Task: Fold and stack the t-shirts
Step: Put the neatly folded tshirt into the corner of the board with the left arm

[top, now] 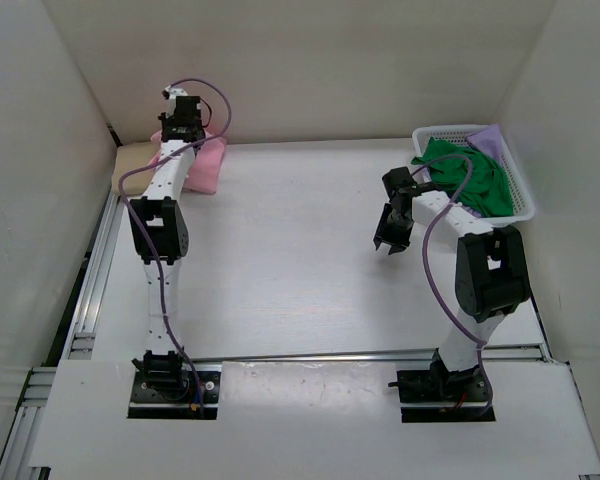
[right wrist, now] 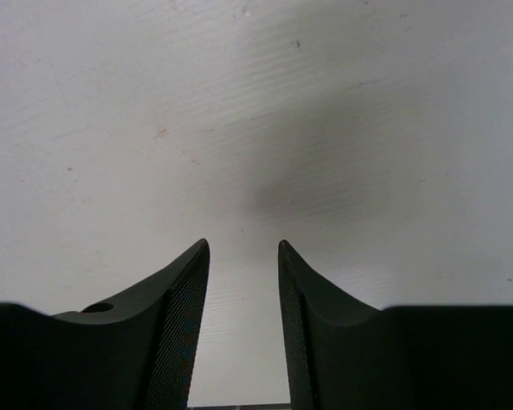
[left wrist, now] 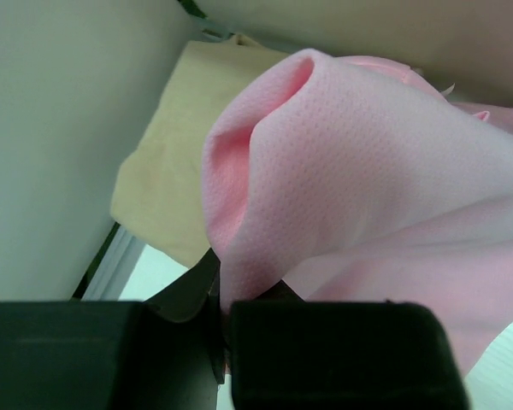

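Left arm is stretched out to the far left corner of the white desk (top: 300, 250). Left hand (left wrist: 227, 307) is clenched on a fold of the pink cloth t-shirt (left wrist: 350, 171); in the wrist view the fabric is bunched up and runs down between the black fingers. The pink cloth t-shirt lies in that far left corner, draped partly over the tan cloth t-shirt (left wrist: 167, 162), which lies flat under it against the left wall.

Right hand (top: 390, 245) hangs over bare desk, right of centre, well apart from any cloth. It is released: jaws parted, nothing between them, only the desk surface in the gap.

White plastic mesh basket (top: 525, 195) sits at the far right, near the right wall. Bright green cloth t-shirt (top: 475, 180) is crumpled inside and fills most of it. Light purple cloth t-shirt (top: 492, 140) is bunched at the basket's far corner, touching the green one.
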